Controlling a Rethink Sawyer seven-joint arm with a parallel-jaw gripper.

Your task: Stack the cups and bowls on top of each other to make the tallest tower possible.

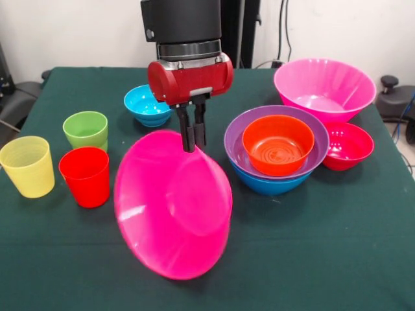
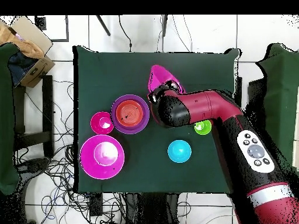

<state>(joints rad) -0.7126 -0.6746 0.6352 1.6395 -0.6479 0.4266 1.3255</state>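
Note:
My gripper (image 1: 193,137) is shut on the rim of a large pink bowl (image 1: 174,207), which hangs steeply tilted left of the pile. The bowl also shows in the overhead view (image 2: 160,77) beside the arm. The tower (image 1: 277,150) is a nested pile: blue bowl (image 1: 269,184) lowest, then purple (image 1: 235,139), then orange (image 1: 277,144). It shows in the overhead view (image 2: 130,114) too. The second large pink bowl (image 1: 324,87) and the crimson bowl (image 1: 348,146) stand right of it. The cyan bowl (image 1: 148,105) sits behind the gripper. The yellow (image 1: 27,165), red (image 1: 85,176) and green (image 1: 85,129) cups stand upright at the left.
The green tablecloth (image 1: 324,259) covers the table to its edges. In the overhead view the arm (image 2: 233,134) hides the red and yellow cups; the green cup (image 2: 202,127) and cyan bowl (image 2: 179,151) show beside it. A cardboard box (image 2: 29,44) lies off the table.

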